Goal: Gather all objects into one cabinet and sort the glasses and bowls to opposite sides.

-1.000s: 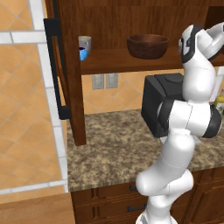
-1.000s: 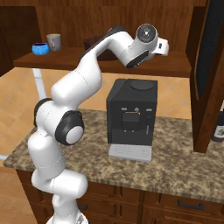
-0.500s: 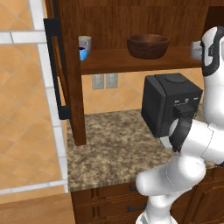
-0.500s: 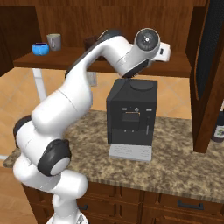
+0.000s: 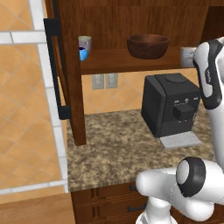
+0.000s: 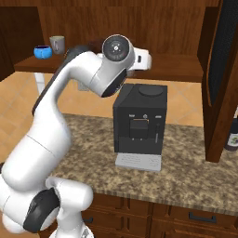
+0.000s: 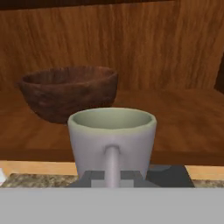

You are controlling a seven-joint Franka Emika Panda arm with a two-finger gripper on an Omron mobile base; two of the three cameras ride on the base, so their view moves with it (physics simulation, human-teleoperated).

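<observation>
My gripper point(image 7: 113, 177) is shut on the handle of a pale grey-white mug point(image 7: 112, 135), held upright just in front of the cabinet shelf point(image 5: 113, 61). In the left base view that mug point(image 5: 187, 56) sits at the shelf's right end, beside my wrist. The wide dark-brown wooden bowl point(image 7: 68, 92) stands on the shelf behind and left of the held mug, mid-shelf in the left base view point(image 5: 148, 45). A bright blue mug point(image 5: 83, 54) and another pale mug point(image 5: 85, 43) stand at the shelf's left end, also seen from the right point(image 6: 42, 51) point(image 6: 57, 44).
A black coffee machine point(image 5: 171, 105) stands on the granite counter point(image 5: 109, 144) under the shelf. The left cabinet door with its black bar handle point(image 5: 54, 70) hangs open, and the right door point(image 6: 218, 79) is open too. A dark bottle point(image 6: 231, 135) stands at the far right.
The arm has folded, its elbow dropping low toward the counter's front edge. The hand with the mug has stayed at shelf height near the right end.
</observation>
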